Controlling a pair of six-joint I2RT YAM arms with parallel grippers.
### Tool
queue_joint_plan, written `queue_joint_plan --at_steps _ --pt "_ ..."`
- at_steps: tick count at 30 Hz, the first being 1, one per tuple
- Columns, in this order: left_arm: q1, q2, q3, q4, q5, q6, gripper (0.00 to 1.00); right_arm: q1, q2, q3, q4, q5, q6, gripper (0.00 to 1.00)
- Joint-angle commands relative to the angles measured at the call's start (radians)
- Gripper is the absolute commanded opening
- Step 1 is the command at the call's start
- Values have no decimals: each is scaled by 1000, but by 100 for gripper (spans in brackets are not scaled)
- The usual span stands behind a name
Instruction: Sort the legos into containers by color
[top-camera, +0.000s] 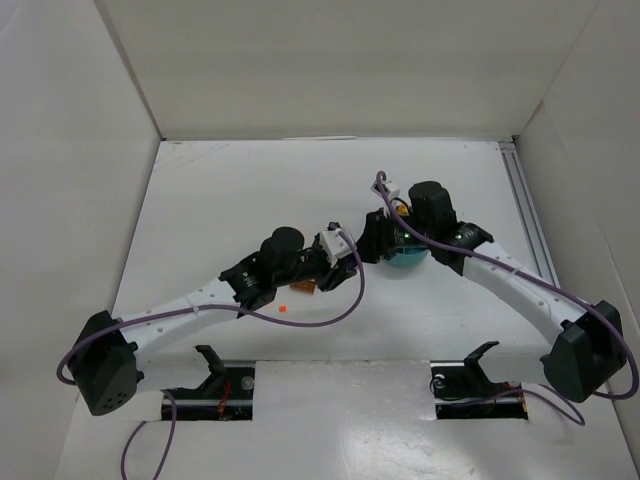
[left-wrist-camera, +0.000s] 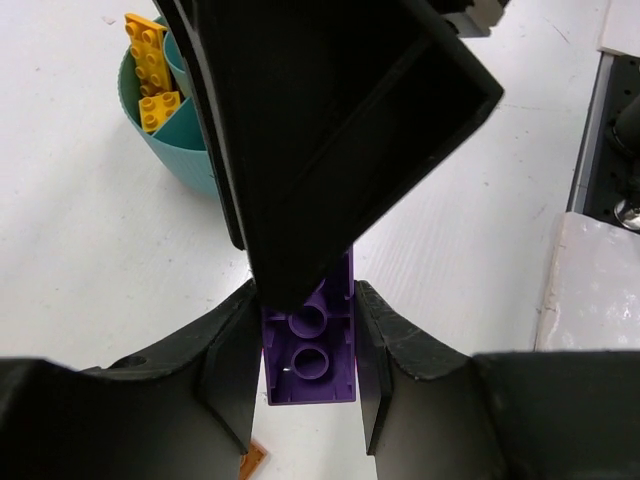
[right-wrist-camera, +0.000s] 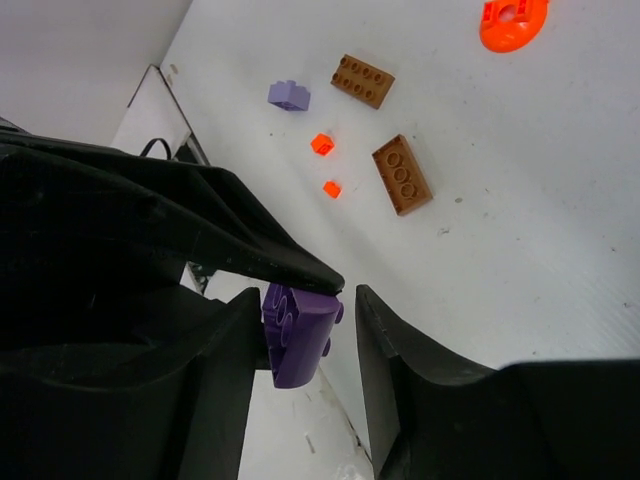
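left gripper (left-wrist-camera: 306, 300): clamped on purple brick (left-wrist-camera: 310, 365), lower centre | right gripper (right-wrist-camera: 308, 295): jaws straddle same brick, gap on one side | teal tub (left-wrist-camera: 165, 150): upper left, holds yellow bricks (left-wrist-camera: 150, 60) | brown bricks (right-wrist-camera: 402, 175): loose on table (right-wrist-camera: 520, 250), upper centre

Glossy plastic purple brick (left-wrist-camera: 310, 360); seemingly matt table (left-wrist-camera: 90, 290).

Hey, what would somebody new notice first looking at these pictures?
Centre stage, the left end effector grips a purple brick while the right end effector straddles it, not yet closed. Beside them sits a teal tub holding yellow bricks; brown bricks and orange bits lie loose on the table.
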Motion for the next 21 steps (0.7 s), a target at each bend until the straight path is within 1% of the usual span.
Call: queue_joint_plan --at_steps 1,3,6,8,10,11,13,14,15,16,17,18,19,21 --pt "-6 -19 52 31 -27 6 11 13 -22 13 11 8 3 49" --pt "-17 -19 52 40 -37 6 10 13 -22 13 2 8 -8 52" --pt "-17 -19 52 50 -51 6 10 13 -22 13 -21 8 -20 52" --pt "-17 -19 52 50 -62 6 10 13 -22 13 -21 17 -20 48" --pt "-17 -19 52 50 -71 6 10 22 -31 3 -12 17 -20 42" --pt "-17 -19 52 50 -71 6 10 22 -31 3 -3 17 -20 35" --pt "-17 -19 52 50 -82 6 10 22 -41 -6 11 17 -11 26" --pt "-17 -19 52 50 -94 -5 12 22 -41 -6 23 17 -11 22" --pt "-17 -19 52 50 -94 -14 22 22 -50 -6 36 26 -11 14" --pt "-17 -19 52 50 -106 -14 32 22 -50 3 36 26 -34 12" --pt "-17 -19 52 59 -107 -26 45 22 -50 3 36 26 -46 11" --pt "-17 -19 52 59 -116 -39 46 22 -50 3 36 26 -47 9" --pt "-17 -19 52 68 -116 -39 51 4 -59 12 36 26 -80 8" --pt "-17 -19 52 80 -116 -65 67 -19 -71 23 20 69 -108 6"
